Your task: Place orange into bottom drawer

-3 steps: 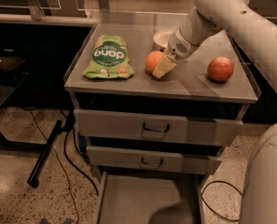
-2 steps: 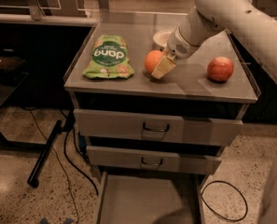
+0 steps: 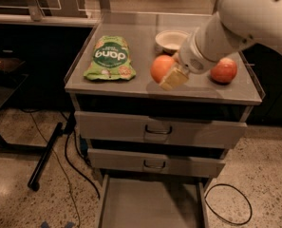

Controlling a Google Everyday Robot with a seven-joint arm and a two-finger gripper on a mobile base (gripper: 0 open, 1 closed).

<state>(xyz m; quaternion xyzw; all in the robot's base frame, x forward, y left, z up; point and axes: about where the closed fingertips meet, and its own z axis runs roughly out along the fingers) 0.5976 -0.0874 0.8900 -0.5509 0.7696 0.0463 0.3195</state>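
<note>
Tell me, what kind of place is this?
Probably a lab or workshop, not a home: a grey metal drawer cabinet on a speckled floor, loose cables beside it, and a robot arm whose claw is holding the orange.

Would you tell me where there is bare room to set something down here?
The bottom drawer is bare, as is the cabinet top behind the snack bag. The right side is crowded: bowl, orange, gripper holding it, apple.

Three drawers [image 3: 158, 129], one orange [image 3: 160, 68] in jaws
</note>
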